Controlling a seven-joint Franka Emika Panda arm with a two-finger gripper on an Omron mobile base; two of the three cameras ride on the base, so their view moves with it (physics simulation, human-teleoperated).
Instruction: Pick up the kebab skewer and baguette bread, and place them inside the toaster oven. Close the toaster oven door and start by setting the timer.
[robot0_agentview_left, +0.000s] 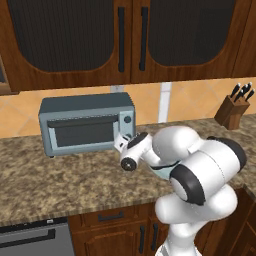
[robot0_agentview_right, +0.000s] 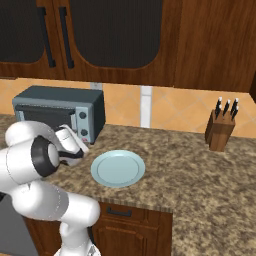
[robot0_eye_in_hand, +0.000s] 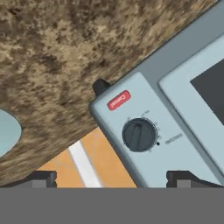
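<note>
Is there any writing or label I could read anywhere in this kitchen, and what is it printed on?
"Cancel", white letters on a small red button on the toaster oven control panel, below a round knob.
Small grey word right of that knob: too blurred to read.
Tick marks around the knob: too small to read.
Nothing else carries writing.

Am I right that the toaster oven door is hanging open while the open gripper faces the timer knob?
Not quite: the toaster oven door is shut, flush against the toaster oven in the left base view. The gripper is open, facing the knob.
</note>
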